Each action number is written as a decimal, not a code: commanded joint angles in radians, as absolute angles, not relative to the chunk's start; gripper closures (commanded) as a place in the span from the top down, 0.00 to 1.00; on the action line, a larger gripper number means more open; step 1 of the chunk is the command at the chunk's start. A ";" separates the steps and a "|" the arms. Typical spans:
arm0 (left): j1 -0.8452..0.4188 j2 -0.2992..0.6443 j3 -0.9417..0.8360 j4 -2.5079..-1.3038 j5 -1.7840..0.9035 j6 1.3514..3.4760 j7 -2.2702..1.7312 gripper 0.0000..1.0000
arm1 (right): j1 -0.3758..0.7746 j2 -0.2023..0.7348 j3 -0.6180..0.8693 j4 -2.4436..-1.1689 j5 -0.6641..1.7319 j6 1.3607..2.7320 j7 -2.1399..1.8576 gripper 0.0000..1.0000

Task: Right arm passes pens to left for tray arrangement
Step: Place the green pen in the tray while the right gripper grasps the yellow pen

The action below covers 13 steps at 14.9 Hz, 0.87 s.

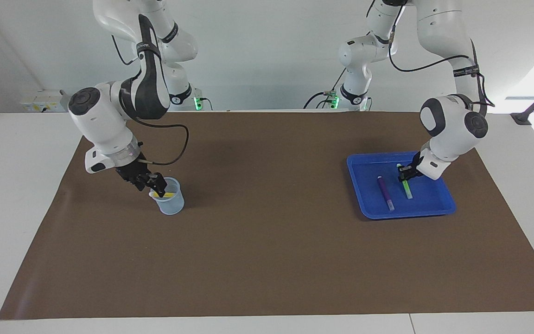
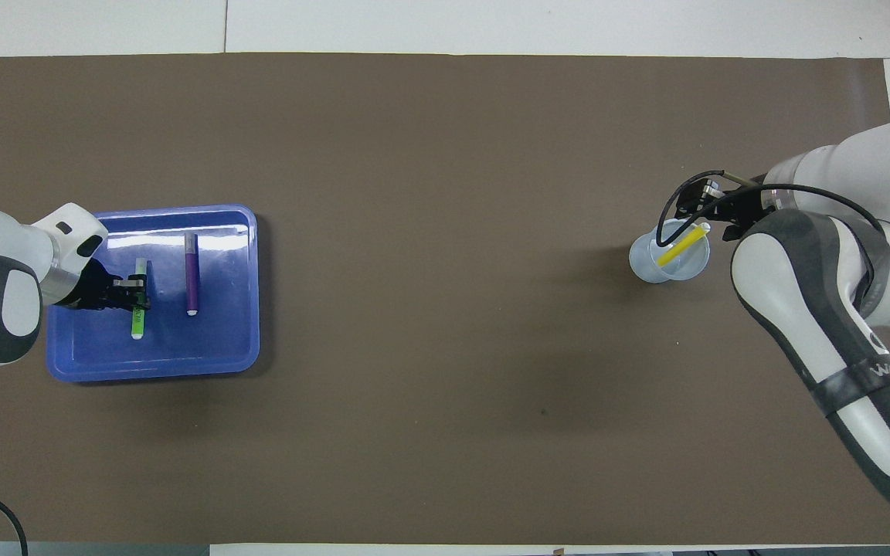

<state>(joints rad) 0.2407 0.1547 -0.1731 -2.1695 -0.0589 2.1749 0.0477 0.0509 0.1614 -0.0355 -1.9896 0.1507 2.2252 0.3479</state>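
The blue tray (image 1: 431,200) (image 2: 221,344) sits toward the left arm's end of the table. A purple pen (image 1: 385,192) (image 2: 191,270) lies flat in it. My left gripper (image 1: 405,175) (image 2: 134,293) is down inside the tray, shut on the green pen (image 1: 407,189) (image 2: 137,323), which lies low and parallel beside the purple one. Toward the right arm's end, a yellow pen (image 1: 166,195) (image 2: 677,249) leans inside a pale plastic cup (image 1: 172,207) (image 2: 648,269). My right gripper (image 1: 158,187) (image 2: 704,224) is at the cup's rim, by the pen's upper end.
A brown mat (image 1: 267,260) (image 2: 445,432) covers the table, with white tabletop around it. Two smaller white arms with green lights (image 1: 181,95) (image 1: 352,93) stand at the robots' edge of the table.
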 commanded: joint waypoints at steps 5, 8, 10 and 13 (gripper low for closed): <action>0.235 0.135 -0.169 -2.212 -0.040 2.203 0.049 1.00 | 0.054 0.144 -0.035 -2.023 0.127 2.252 0.354 0.00; 0.235 0.135 -0.169 -2.210 -0.040 2.204 0.048 1.00 | 0.054 0.144 -0.034 -2.014 0.129 2.253 0.357 0.00; 0.241 0.137 -0.169 -2.204 -0.040 2.201 0.048 1.00 | 0.054 0.138 -0.026 -2.014 0.129 2.252 0.371 0.00; 0.244 0.137 -0.170 -2.174 -0.041 2.163 0.049 1.00 | 0.055 0.111 -0.018 -1.988 0.129 2.215 0.385 0.00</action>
